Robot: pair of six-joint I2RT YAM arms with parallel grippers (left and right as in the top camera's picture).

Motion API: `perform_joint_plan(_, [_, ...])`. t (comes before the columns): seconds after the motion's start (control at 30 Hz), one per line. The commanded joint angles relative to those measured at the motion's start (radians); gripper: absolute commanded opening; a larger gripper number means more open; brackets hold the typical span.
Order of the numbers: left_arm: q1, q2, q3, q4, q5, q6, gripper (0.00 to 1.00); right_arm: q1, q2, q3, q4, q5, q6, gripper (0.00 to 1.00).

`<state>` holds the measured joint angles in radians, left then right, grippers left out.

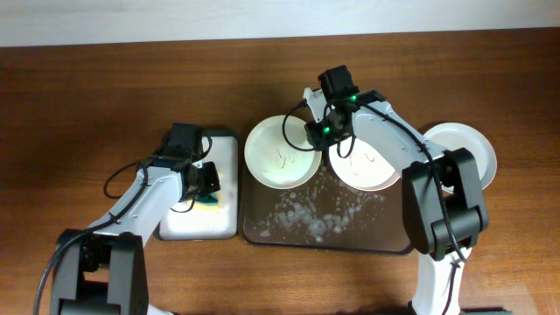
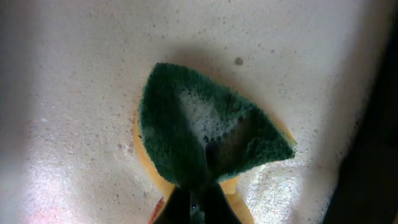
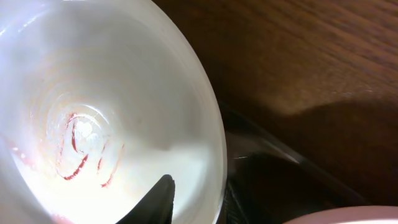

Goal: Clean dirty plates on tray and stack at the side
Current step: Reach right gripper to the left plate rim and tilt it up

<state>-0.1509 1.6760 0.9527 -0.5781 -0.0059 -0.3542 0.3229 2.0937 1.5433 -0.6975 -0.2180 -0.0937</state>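
A cream plate (image 1: 280, 150) with thin red smears sits at the far left of the dark tray (image 1: 289, 229). It also shows in the right wrist view (image 3: 93, 112). My right gripper (image 1: 320, 131) (image 3: 196, 196) is closing on this plate's right rim, one finger inside and one outside. A second smeared plate (image 1: 366, 166) lies to its right on the tray. A clean white plate (image 1: 468, 149) rests on the table right of the tray. My left gripper (image 1: 205, 180) (image 2: 199, 202) is shut on a green and yellow sponge (image 2: 205, 134), pressed down on the foamy white tray (image 1: 223, 144).
Foam flecks (image 1: 306, 219) cover the dark tray's near half. The small white tray (image 2: 74, 93) stands left of the dark tray, touching or nearly touching it. Brown wooden table (image 1: 105, 87) surrounds everything. The right arm's links (image 1: 437, 201) hang over the tray's right side.
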Motion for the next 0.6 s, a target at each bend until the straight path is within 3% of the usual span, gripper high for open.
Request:
perform_joint_plan(0.0, [0.003, 0.007, -0.002, 0.001, 0.011, 0.019, 0.00, 0.004, 0.022, -0.039, -0.002, 0.035, 0.044, 0.27])
perform_joint_plan(0.27, [0.003, 0.007, -0.002, 0.002, 0.011, 0.019, 0.00, 0.006, 0.014, -0.048, -0.025, 0.027, 0.070, 0.04])
perform_joint_plan(0.57, [0.003, 0.007, -0.002, 0.002, 0.011, 0.019, 0.00, 0.008, -0.079, -0.029, -0.352, -0.044, 0.077, 0.04])
